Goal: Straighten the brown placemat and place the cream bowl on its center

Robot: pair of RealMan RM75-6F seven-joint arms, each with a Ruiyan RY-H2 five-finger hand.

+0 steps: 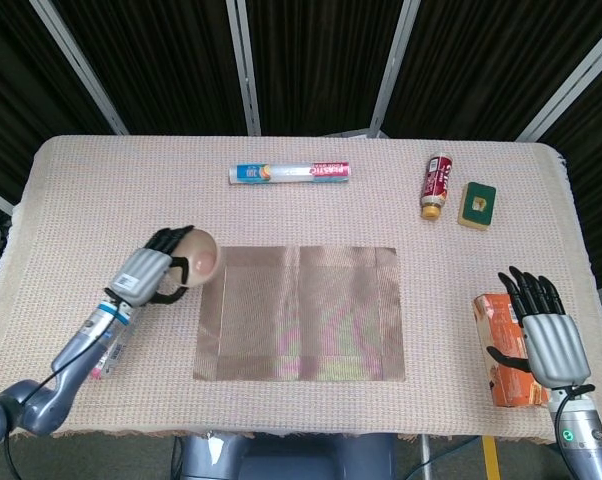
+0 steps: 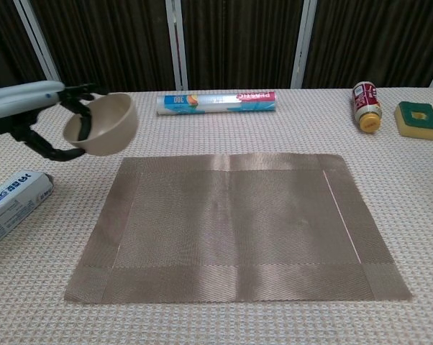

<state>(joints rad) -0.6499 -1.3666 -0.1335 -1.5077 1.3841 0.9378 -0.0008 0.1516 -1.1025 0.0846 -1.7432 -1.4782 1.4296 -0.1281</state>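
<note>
Placemat: the brown placemat [image 1: 299,313] lies flat on the worktop [image 1: 301,205], edges running about parallel to the worktop edges in both views. Judged straight enough; the straightening step looks done, or at most wants a small touch-up.

Bowl: the cream bowl [image 2: 101,123] is off the worktop, held by the left hand [image 1: 153,272]. The fingers [image 2: 78,92] curl over the rim at the far side, the thumb hooks under from below, and the bowl is tipped so its mouth faces the hand. In the head view the bowl hangs just past the fingertips, over the placemat's far-left corner rather than its middle. The chest view shows it clear above the cloth, with the placemat's corner just below and beyond the fingers.

Right hand [image 1: 543,335]: held raised near the worktop's right edge, fingers spread and straight, holding nothing. An orange carton [image 1: 501,350] lies just beside its thumb side; I cannot tell whether they touch.

Other items, all well apart from either hand's fingers: a foil-wrap roll [image 1: 289,173], a small bottle [image 1: 437,184] and a green-topped sponge [image 1: 477,203]. A toothpaste box [image 2: 14,203] sits below and behind the left fingers.

Status, as a judgement: pick-up done, carry under way. Left to do: bring the bowl on over the mat's centre, level it mouth up, lower it, let go. The tilt needs correcting before set-down.
</note>
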